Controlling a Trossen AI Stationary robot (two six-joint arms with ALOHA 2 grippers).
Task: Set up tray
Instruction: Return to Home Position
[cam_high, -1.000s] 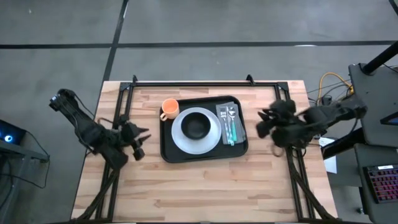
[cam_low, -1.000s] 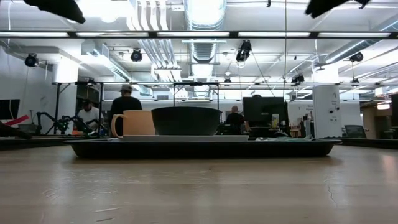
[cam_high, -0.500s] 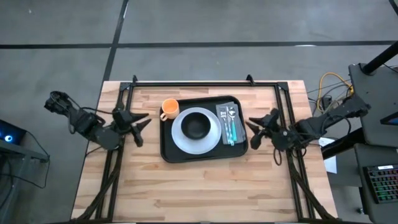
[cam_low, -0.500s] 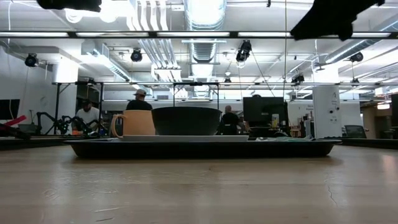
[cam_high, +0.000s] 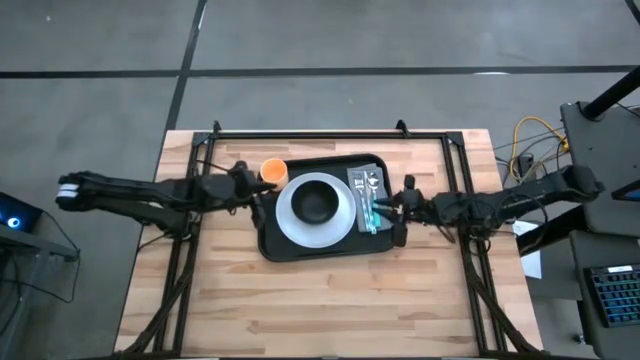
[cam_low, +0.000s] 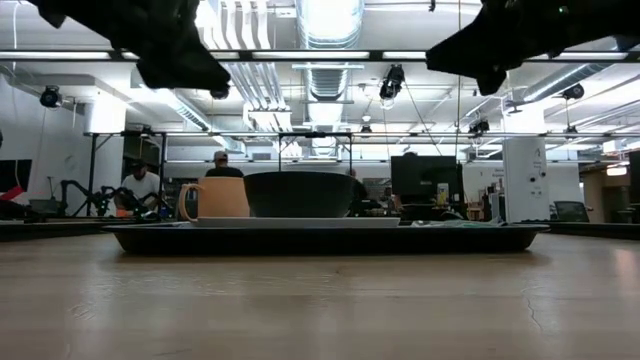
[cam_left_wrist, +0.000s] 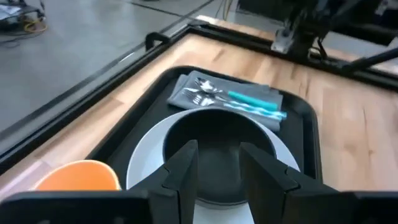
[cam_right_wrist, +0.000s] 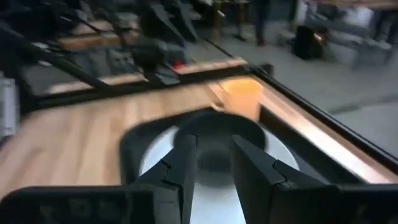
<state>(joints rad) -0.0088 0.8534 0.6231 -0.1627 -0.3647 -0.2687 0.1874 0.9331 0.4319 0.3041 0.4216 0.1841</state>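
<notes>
The black tray (cam_high: 330, 250) lies in the middle of the table. On it are a white plate (cam_high: 290, 222) with a black bowl (cam_high: 318, 203), an orange cup (cam_high: 273, 172) at its far left corner, and a grey napkin (cam_high: 362, 180) carrying cutlery with teal handles (cam_high: 372, 210). My left gripper (cam_high: 258, 195) hovers open over the tray's left edge, next to the cup. My right gripper (cam_high: 392, 214) hovers open over the tray's right edge, by the napkin. In the low view both grippers hang well above the tray (cam_low: 320, 238).
A black frame rail (cam_high: 330, 134) runs along the table's far edge, with struts down both sides. Bare wood (cam_high: 330, 310) lies between the tray and the near edge. People and workbenches show in the room behind the table.
Both arms have swung in from the table's sides toward the tray and come lower. The left gripper went right to the tray's left edge, the right gripper went left to its right edge. The tray and the things on it have stayed where they were.
</notes>
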